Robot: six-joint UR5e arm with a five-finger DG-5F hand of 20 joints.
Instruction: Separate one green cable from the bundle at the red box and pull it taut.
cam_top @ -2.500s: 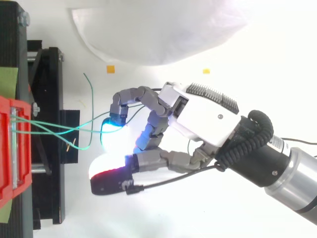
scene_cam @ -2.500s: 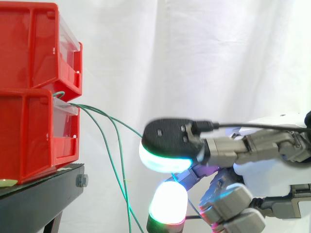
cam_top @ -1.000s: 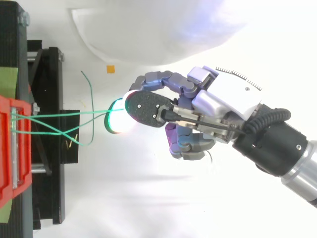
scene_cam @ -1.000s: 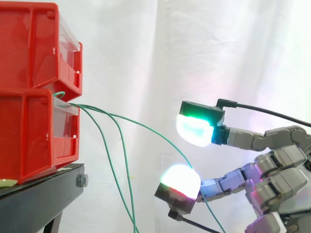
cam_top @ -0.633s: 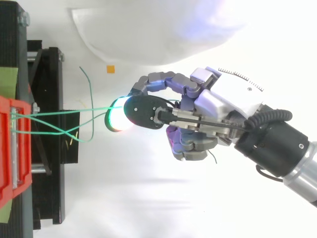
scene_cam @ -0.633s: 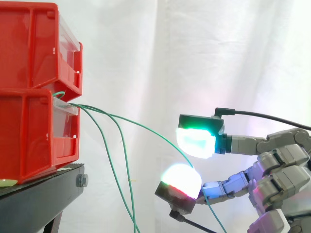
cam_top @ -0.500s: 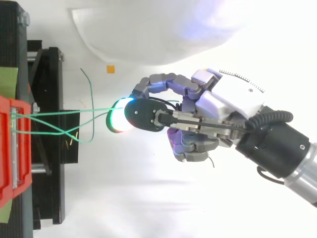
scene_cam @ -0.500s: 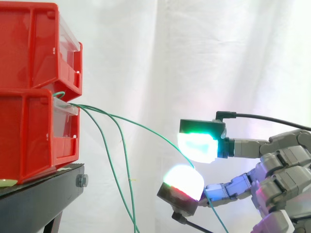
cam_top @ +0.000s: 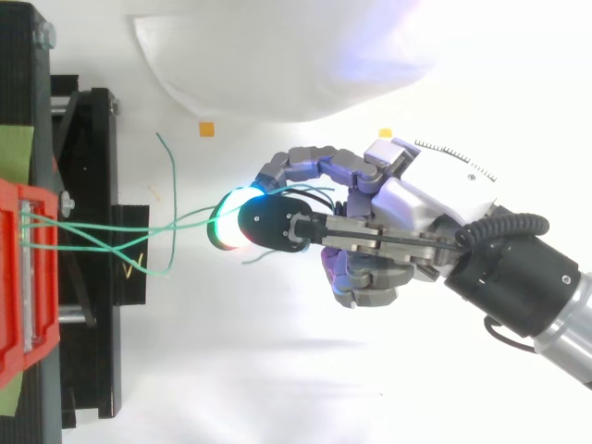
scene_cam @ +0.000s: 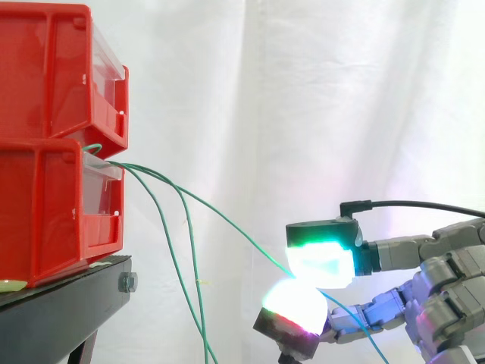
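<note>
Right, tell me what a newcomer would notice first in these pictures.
The robot hand at the lower right of the side view stands out, its glowing pads pinching a green cable. That cable slants up to the stacked red bins on the black stand at the left. The other green cables hang down slack beside it.

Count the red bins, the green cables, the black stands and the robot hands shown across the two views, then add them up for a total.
Red bins: 2
Green cables: 3
Black stand: 1
Hand: 1
Total: 7
</note>
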